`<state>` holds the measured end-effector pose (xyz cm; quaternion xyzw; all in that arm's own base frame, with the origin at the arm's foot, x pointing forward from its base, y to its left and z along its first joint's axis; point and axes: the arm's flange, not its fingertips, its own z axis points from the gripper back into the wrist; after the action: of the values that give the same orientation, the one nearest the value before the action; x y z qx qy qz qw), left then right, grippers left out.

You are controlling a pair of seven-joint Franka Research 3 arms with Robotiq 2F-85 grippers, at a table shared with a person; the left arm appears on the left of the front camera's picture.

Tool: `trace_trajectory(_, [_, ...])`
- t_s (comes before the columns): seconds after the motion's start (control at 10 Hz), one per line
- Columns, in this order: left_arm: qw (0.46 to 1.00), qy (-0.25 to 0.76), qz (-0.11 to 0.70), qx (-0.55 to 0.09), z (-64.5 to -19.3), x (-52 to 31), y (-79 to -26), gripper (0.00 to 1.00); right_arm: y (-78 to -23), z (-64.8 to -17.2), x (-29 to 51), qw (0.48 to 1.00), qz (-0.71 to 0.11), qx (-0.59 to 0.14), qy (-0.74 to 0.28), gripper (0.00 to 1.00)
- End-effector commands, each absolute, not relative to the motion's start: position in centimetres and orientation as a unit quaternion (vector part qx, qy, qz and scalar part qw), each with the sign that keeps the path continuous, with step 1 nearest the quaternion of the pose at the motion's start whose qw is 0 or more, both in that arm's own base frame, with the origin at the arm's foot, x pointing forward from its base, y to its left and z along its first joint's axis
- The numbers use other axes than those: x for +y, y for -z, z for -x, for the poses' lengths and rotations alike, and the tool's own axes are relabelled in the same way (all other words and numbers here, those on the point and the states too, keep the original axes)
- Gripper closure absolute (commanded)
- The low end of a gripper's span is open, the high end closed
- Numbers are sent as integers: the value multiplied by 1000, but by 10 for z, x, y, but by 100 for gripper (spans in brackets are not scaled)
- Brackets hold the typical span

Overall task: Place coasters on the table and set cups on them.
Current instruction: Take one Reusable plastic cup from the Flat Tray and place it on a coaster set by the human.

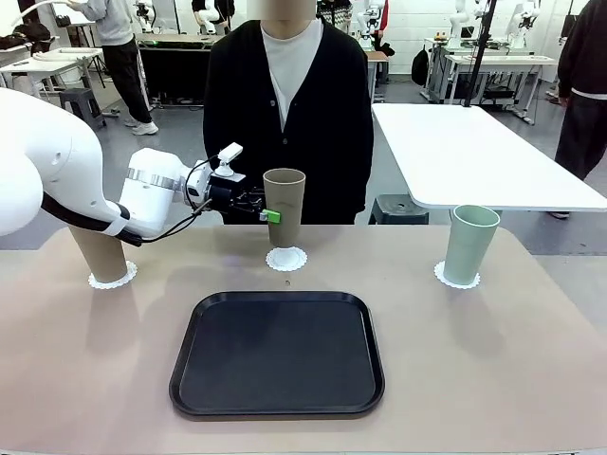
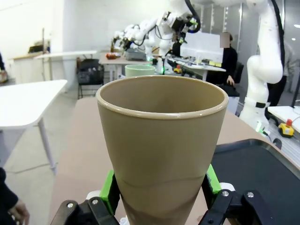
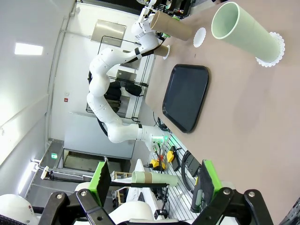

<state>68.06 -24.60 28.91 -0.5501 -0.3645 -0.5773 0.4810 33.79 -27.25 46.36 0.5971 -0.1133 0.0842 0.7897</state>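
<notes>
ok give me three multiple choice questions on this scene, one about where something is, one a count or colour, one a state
1. Where does the black tray lie on the table?
A. at the far left edge
B. in the middle, on the robot's side of the coasters
C. under the mint cup

2. How many cups are tan-brown?
A. one
B. two
C. three

3. What is the left gripper doing?
A. it is shut on the middle tan cup
B. it hangs open over the tray
C. it is pressing a coaster flat

Answers: 1 B, the tray sits centred, nearer the camera than the middle coaster. 2 B, the left tan cup and the middle tan cup are tan; the mint cup is green. 3 A, the left wrist view shows green pads against both sides of the cup.
</notes>
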Motion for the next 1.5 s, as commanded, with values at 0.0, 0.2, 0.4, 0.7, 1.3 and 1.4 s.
trace_trajectory(0.0, [468,589,555,-356,-695,-251,-292,13,-464,-337,-273,789,-598,-113,-82,0])
trace_trajectory(0.2, [465,588,558,-356,-701,-252,-293,13,-464,-337,-273,789,-598,-113,-82,0])
trace_trajectory(0.4, [455,596,559,-353,-705,-252,-294,13,-464,-337,-273,789,-598,-113,-82,0])
trace_trajectory(0.7, [463,589,551,-367,-692,-252,-289,13,-464,-337,-273,789,-598,-113,-82,0])
trace_trajectory(1.3, [410,612,584,-341,-720,-260,-275,13,-464,-337,-273,789,-598,-113,-82,0])
trace_trajectory(1.4, [406,617,584,-336,-723,-264,-275,13,-464,-337,-273,789,-598,-113,-82,0])
